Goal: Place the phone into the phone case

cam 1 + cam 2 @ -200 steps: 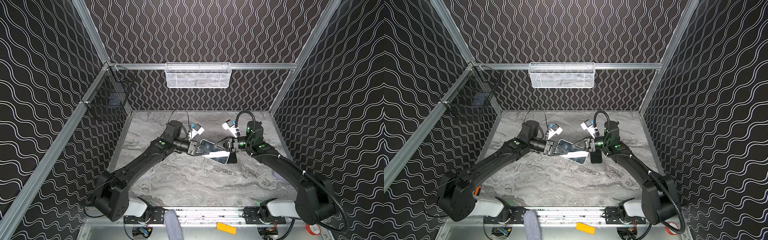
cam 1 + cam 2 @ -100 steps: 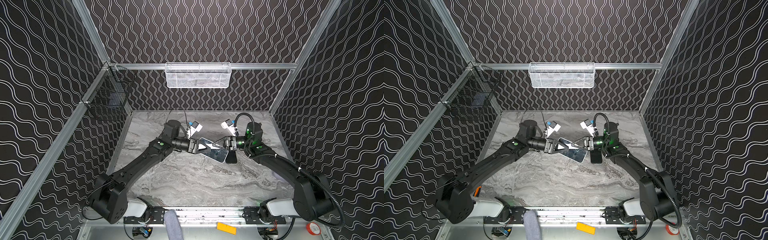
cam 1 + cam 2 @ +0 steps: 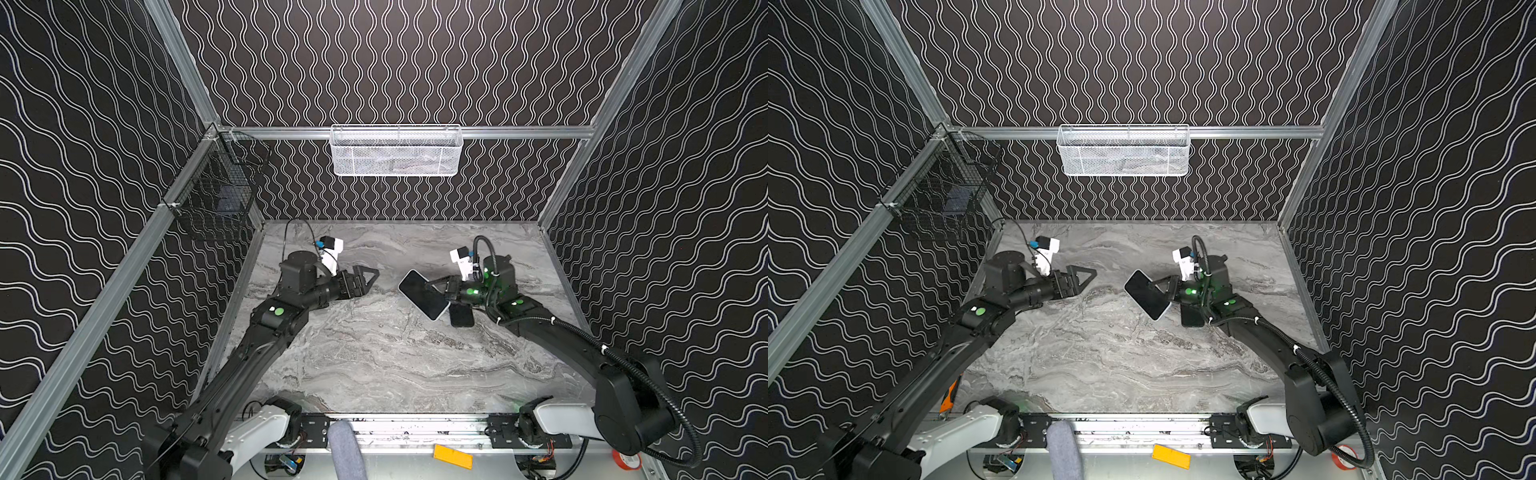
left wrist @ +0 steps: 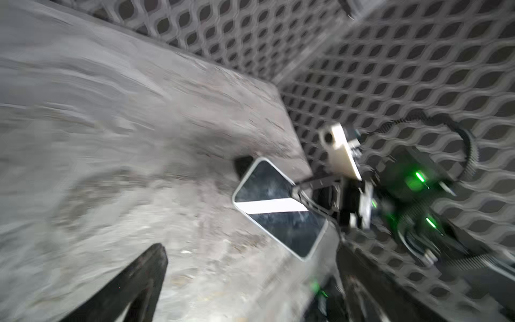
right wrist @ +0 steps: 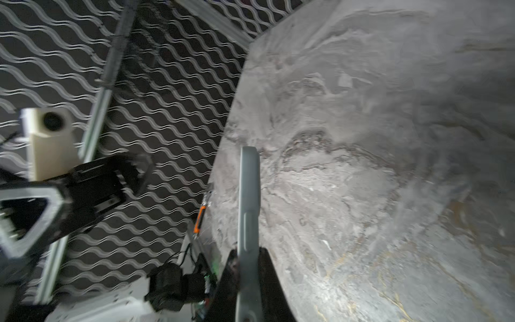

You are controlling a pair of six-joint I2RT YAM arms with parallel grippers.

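Note:
In both top views the phone (image 3: 422,294) (image 3: 1145,294), dark-screened with a silver rim, hangs tilted above the marble table. My right gripper (image 3: 441,286) (image 3: 1163,285) is shut on its right edge. The right wrist view shows the phone (image 5: 249,200) edge-on, pinched in the right gripper (image 5: 248,267). The black phone case (image 3: 461,318) (image 3: 1192,317) lies flat on the table just under that gripper. My left gripper (image 3: 369,276) (image 3: 1084,276) stands open and empty, well left of the phone. In the left wrist view its fingers (image 4: 133,284) are spread wide, the phone (image 4: 278,206) ahead of them.
A white mesh basket (image 3: 397,151) hangs on the back wall. On the left wall hangs a black wire basket (image 3: 216,199). Patterned walls close in three sides of the table (image 3: 374,361). An orange piece (image 3: 453,456) lies by the front rail.
My left gripper has let go of the phone, opened wide and drawn back to the left. The right gripper now holds the phone alone and has moved lower.

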